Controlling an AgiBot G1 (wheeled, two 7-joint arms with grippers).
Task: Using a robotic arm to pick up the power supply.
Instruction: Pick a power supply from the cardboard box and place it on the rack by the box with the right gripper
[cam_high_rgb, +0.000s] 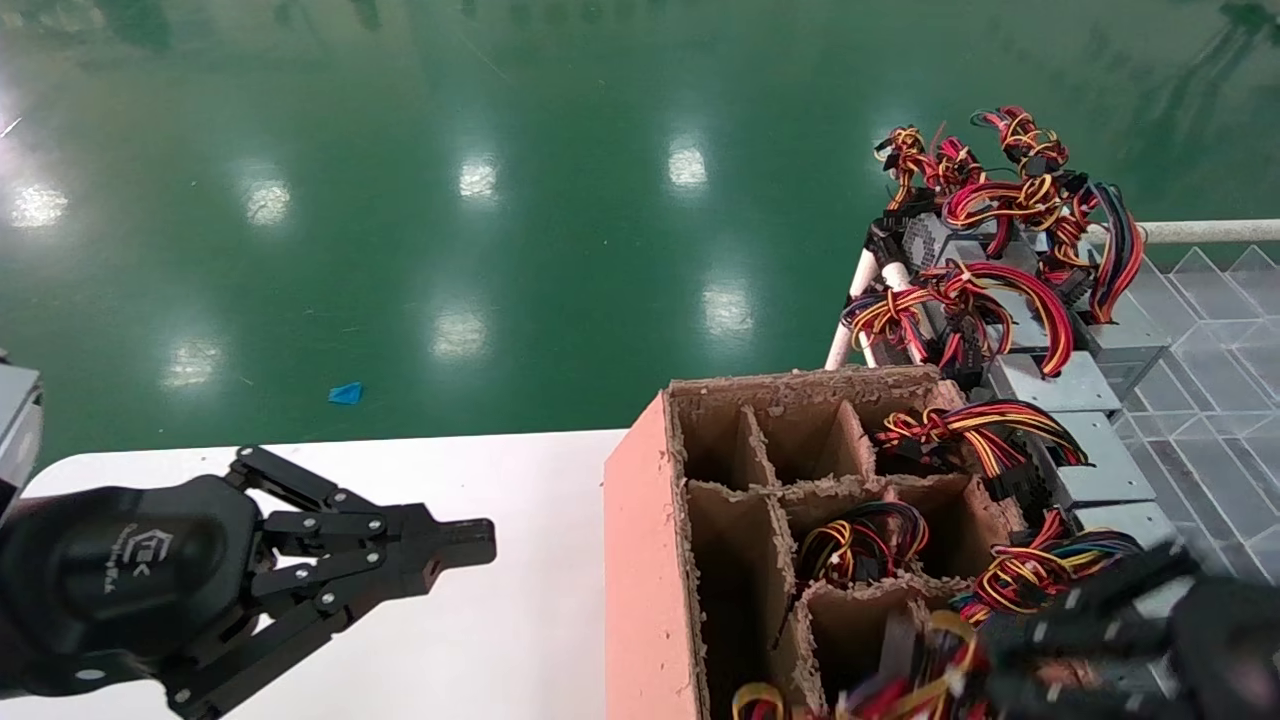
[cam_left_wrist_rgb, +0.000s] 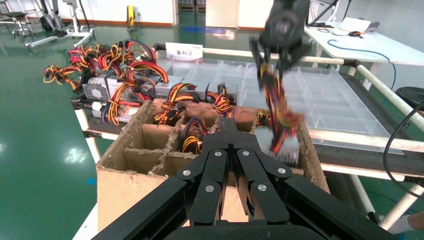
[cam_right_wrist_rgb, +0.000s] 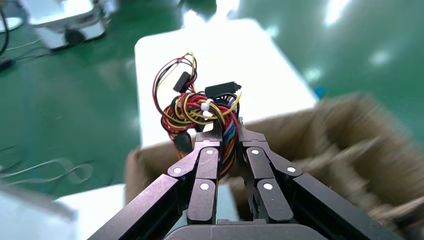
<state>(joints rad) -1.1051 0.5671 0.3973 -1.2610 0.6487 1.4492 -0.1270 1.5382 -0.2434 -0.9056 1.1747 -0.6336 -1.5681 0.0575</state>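
My right gripper (cam_right_wrist_rgb: 229, 131) is shut on the red, yellow and black cable bundle (cam_right_wrist_rgb: 200, 110) of a power supply. In the left wrist view the silver power supply (cam_left_wrist_rgb: 290, 147) hangs by those cables under the right robotic arm (cam_left_wrist_rgb: 282, 25), just above the far corner of the divided cardboard box (cam_left_wrist_rgb: 130, 175). The head view shows the right gripper (cam_high_rgb: 1000, 655) low at the right over the box (cam_high_rgb: 640, 520). My left gripper (cam_high_rgb: 480, 545) is shut and empty, parked over the white table (cam_high_rgb: 500, 640) left of the box.
Several more power supplies (cam_high_rgb: 1060, 385) with coloured cables lie in a row on the rack right of the box. Some box compartments hold cabled units (cam_high_rgb: 860, 540). A clear plastic tray (cam_high_rgb: 1200, 330) lies beyond. Green floor is behind the table.
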